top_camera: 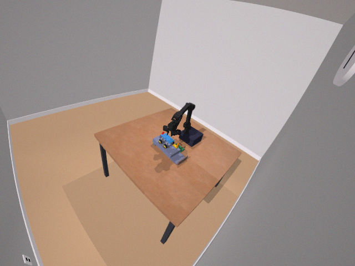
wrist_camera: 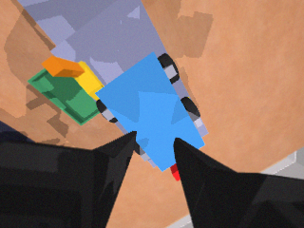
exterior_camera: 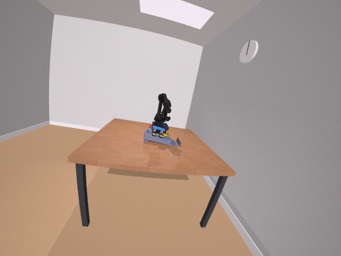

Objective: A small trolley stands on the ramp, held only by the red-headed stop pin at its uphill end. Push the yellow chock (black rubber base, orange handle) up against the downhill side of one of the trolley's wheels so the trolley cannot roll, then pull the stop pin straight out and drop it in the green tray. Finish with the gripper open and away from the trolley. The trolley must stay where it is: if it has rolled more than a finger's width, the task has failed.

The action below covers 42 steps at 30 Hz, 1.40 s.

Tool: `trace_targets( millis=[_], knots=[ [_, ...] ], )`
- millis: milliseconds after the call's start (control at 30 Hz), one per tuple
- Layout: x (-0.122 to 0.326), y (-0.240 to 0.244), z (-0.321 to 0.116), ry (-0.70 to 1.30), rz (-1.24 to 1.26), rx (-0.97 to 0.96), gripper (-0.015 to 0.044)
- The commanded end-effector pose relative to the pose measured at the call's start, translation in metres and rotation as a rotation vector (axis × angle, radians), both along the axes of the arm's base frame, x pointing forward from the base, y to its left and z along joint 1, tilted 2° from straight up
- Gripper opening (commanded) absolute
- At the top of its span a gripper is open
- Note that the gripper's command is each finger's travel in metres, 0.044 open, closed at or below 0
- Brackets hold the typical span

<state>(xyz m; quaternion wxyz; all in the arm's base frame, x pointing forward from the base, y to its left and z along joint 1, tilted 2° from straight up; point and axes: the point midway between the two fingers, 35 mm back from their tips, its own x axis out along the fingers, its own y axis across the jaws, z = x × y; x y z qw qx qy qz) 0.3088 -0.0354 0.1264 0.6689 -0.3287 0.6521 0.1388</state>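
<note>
The blue trolley stands on the grey ramp. The red-headed stop pin shows at its uphill end, partly hidden by a finger in the wrist view. The yellow chock with its orange handle sits at the ramp's edge, just downhill of the tray-side lower wheel; whether they touch cannot be told. The green tray lies beside the ramp, partly under the handle. My gripper is open and empty above the trolley's uphill part.
The dark arm base box stands behind the ramp and tray. A raised end stop stands at the ramp's low end. The wooden table carries everything.
</note>
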Motion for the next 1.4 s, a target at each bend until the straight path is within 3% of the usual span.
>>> trace_targets(
  millis=[0,533,1367],
  knots=[
    [-0.001,-0.016,0.005,0.049,0.137,-0.038,0.0190],
    [-0.018,-0.074,0.017,0.301,0.691,-0.128,0.0190],
    [-0.018,-0.083,-0.007,0.304,0.697,-0.129,0.0190]
  ],
)
